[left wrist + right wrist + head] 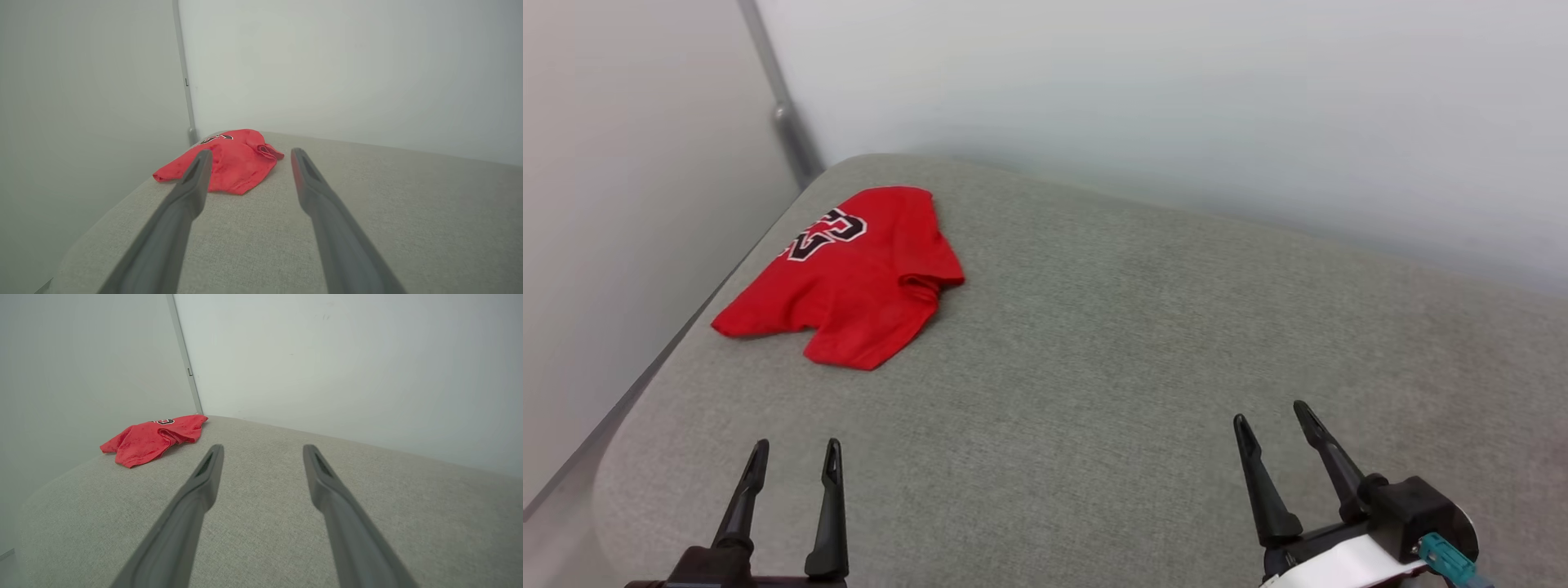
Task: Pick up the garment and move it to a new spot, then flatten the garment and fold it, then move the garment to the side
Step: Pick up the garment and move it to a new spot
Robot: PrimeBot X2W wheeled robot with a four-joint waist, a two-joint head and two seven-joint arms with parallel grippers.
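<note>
The left jaws and the right jaws both stand wide apart, holding nothing, at the near left and near right of the grey fabric worktop (1094, 343). The garment (849, 286) lies well apart from both, rumpled at the far left corner by the walls, red, with part of its black number showing.

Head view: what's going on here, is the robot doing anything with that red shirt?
Nothing is being handled at this moment. The red garment lies loosely bunched near the far left corner of the grey fabric-covered surface, with part of its black number showing. The left gripper and the right gripper are both open and hold nothing, near the front edge and well apart from the garment. The left gripper points roughly toward it. The pick-up has not yet begun.
</note>
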